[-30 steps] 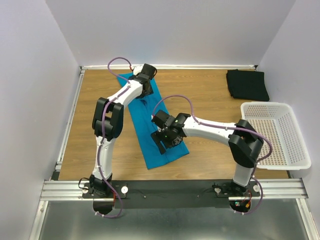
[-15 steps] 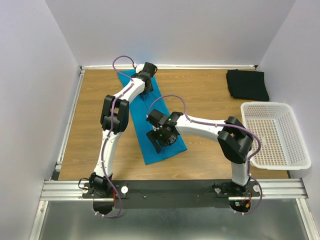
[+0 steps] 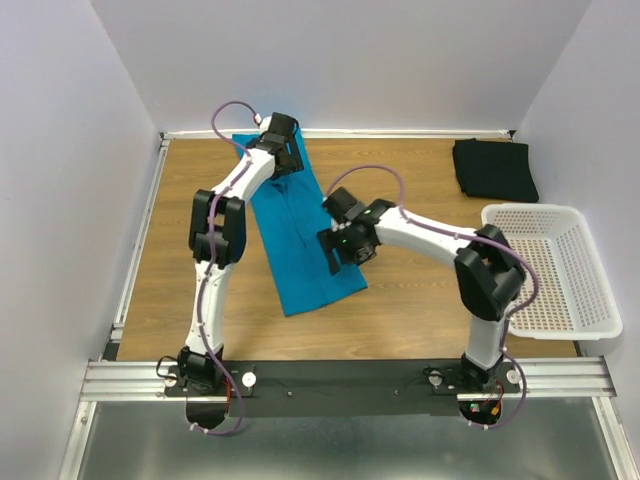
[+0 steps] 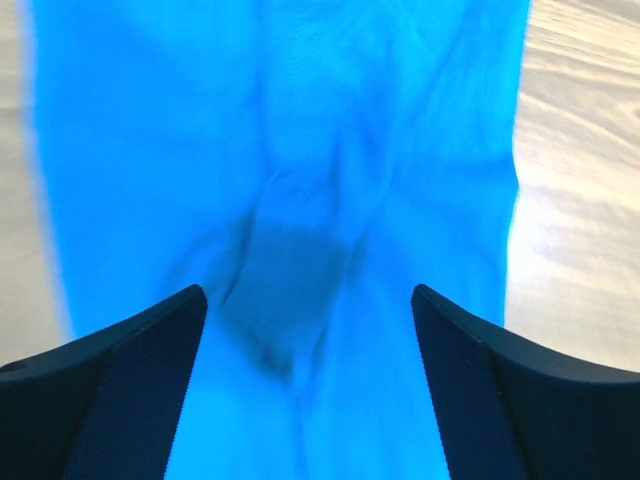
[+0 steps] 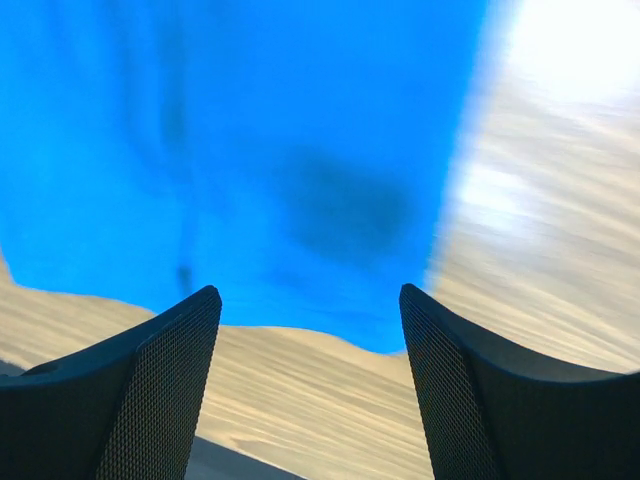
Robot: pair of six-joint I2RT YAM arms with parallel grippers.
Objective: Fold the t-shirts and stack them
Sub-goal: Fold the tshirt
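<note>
On the wooden bench (image 3: pixel 420 180) the blue t-shirt (image 3: pixel 300 240) lies flat in one long strip. It starts close to the back wall on the left and slants down toward the middle of the bench.

My left pincer (image 3: pixel 286 162) is at the far end of that strip, over the cloth. Seen from my left wrist, the left pincer (image 4: pixel 307 300) is spread wide apart and has nothing in it. The blue t-shirt (image 4: pixel 300 150) fills most of that view, with a small bunch of wrinkles and a dark shadow right below the gap. A bit of bare bench (image 4: pixel 580 150) shows on the right side.

My right pincer (image 3: pixel 338 258) is by the right edge of the strip, down near its closer end. Seen from my right wrist, the right pincer (image 5: pixel 309 295) is spread apart too and holds nothing. The blue t-shirt (image 5: pixel 250 150) ends just past the tips, and the bench (image 5: pixel 520 250) shows below it and to the right. That view is blurry, so I cannot tell if the tips touch the cloth.

The black t-shirt (image 3: pixel 493 168) sits folded in the far right corner, well apart from the blue one. A white basket (image 3: pixel 530 208) with little holes stands just in front of it at the right edge.
</note>
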